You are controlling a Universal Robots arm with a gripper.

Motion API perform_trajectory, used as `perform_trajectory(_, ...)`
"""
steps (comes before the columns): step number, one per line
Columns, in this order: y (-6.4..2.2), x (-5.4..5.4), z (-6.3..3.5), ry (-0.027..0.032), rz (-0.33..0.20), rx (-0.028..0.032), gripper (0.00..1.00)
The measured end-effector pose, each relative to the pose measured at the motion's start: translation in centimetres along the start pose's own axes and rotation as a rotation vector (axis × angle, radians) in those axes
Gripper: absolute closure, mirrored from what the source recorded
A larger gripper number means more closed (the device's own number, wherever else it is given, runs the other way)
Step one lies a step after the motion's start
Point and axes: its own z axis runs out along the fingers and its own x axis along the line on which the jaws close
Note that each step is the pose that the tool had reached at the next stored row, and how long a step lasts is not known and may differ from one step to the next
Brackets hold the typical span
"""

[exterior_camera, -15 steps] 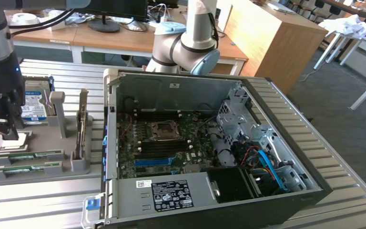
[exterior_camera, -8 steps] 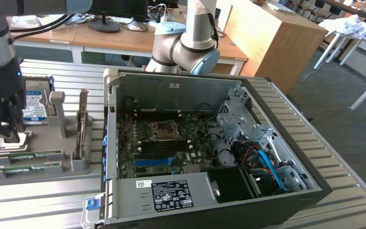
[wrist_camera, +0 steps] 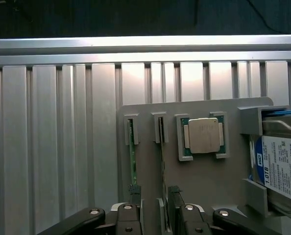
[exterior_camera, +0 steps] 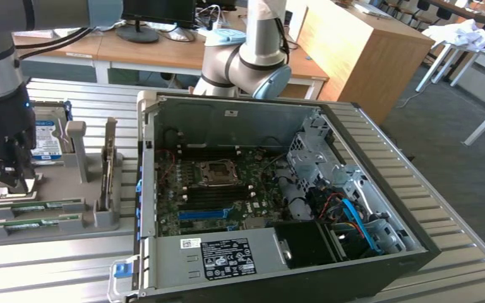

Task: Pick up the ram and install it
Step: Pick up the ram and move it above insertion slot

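The hand, part open and empty, hovers over the ram, which stands edgewise in the grey holder, at the exterior view's left of the computer case. It is best centred between the fingers, clear of the neighbouring stick, with a straight descent.

- Arm: silver-grey tubes, rounded grey joints, a pale blue cap toward twelve o'clock.
- Tool: black, jointed links, round silver screws.
- Black cable along the tube.
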Motion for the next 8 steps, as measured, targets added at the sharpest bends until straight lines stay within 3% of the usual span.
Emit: perform_trajectory(8,-0.03,0.02,0.95,0.0002,-0.007,-0.0001,0.64)
